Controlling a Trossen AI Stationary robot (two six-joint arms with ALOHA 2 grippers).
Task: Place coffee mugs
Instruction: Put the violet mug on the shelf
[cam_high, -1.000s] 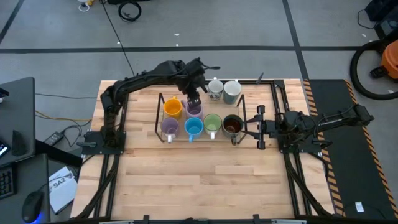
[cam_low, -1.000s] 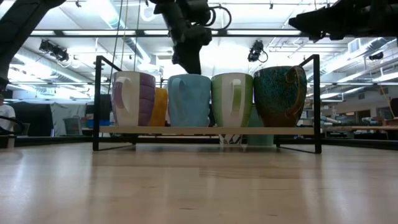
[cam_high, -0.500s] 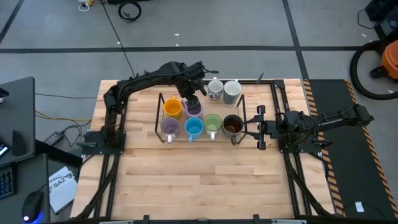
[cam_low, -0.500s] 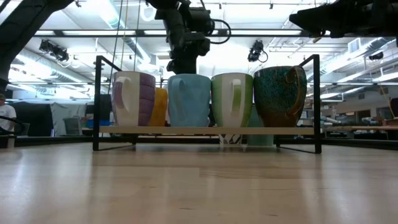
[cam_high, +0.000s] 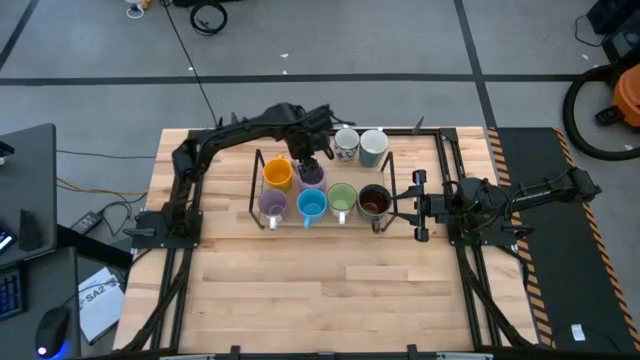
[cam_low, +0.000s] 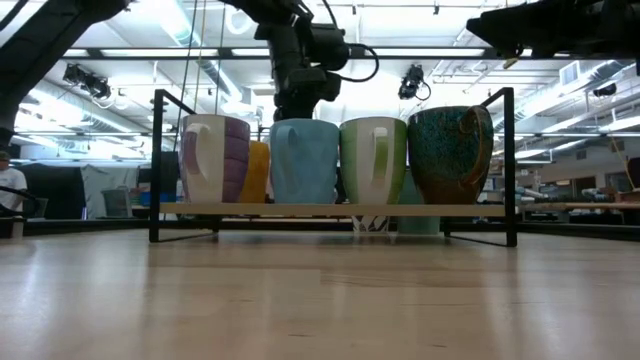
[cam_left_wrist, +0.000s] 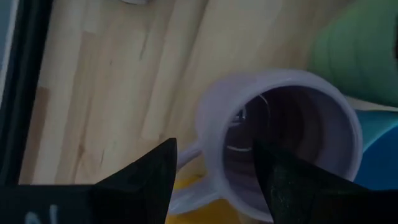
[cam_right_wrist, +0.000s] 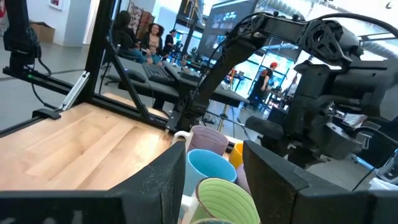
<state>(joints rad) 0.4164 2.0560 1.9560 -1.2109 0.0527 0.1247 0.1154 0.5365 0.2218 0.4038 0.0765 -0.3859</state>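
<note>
Mugs: six sit in the rack (cam_high: 258, 190) near the surface's far edge, two more (cam_high: 358, 145) stand just behind it unplaced, and the left gripper (cam_high: 309, 160), fingers spread, hovers over the back-row lavender mug (cam_left_wrist: 280, 140).

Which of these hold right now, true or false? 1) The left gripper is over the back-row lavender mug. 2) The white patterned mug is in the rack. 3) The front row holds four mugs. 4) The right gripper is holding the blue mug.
1) True: the left gripper is open, straddling the rim of the back-row lavender mug on its handle side.
2) False: the white patterned mug stands on the table behind the rack, beside the pale grey-white mug.
3) True: lavender, blue, green, dark brown.
4) False: the right gripper is open and empty, waiting at the rack's right end.
</note>
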